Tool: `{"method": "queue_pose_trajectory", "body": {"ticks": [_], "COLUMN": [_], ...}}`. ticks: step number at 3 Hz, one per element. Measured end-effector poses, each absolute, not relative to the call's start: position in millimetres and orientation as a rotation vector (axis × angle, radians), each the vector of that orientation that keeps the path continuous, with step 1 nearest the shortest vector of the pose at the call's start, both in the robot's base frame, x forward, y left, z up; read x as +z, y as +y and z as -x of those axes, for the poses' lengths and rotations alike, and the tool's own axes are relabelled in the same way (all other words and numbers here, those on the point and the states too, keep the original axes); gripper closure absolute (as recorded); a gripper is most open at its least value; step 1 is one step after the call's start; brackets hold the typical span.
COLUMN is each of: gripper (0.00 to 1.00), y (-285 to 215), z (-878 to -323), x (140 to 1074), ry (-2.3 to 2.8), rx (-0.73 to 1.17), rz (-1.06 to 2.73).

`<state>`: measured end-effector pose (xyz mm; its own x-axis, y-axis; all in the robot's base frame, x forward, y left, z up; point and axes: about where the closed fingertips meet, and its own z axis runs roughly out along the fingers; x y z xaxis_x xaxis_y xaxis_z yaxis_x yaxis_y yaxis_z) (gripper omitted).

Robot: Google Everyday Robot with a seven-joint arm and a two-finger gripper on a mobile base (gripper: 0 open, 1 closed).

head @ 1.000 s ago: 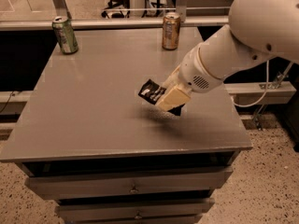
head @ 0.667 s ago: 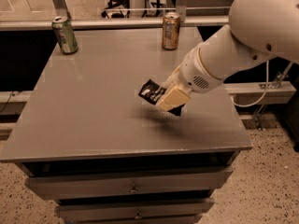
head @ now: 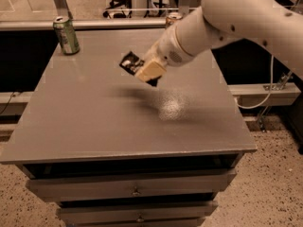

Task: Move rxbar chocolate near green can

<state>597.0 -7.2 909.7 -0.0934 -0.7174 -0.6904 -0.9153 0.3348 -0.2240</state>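
One gripper [head: 147, 74] over one table [head: 94, 126], fingers clamped on one rxbar chocolate [head: 129, 62]. One green can [head: 66, 35] at 10 o'clock, well apart.

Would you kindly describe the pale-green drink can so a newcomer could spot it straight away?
On the grey table, look to the far left corner: the slim pale-green drink can stands upright there, alone. The claw, above mid-table, grips the flat black snack-bar wrapper; the other can, at the back behind the white arm, is gold-brown.

Brown can [head: 173, 18] behind arm [head: 236, 18]; rxbar chocolate [head: 129, 62] partly under claw [head: 149, 74] above table [head: 94, 126]
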Motion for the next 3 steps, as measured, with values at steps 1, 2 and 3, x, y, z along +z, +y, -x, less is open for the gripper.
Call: {"method": "queue_pose_trajectory", "body": {"ticks": [1,2,3], "gripper": [1.0,1.0,1.0], "y": [29.7,61.4,86.4], "z": [-654.1,-702.3,-741.7], "x": [928.3,933.0,923.7], "ry": [1.768,1.724,1.723], "rx": [0.335,0.32,0.324], "rz": [1.415,1.385,1.358]}}
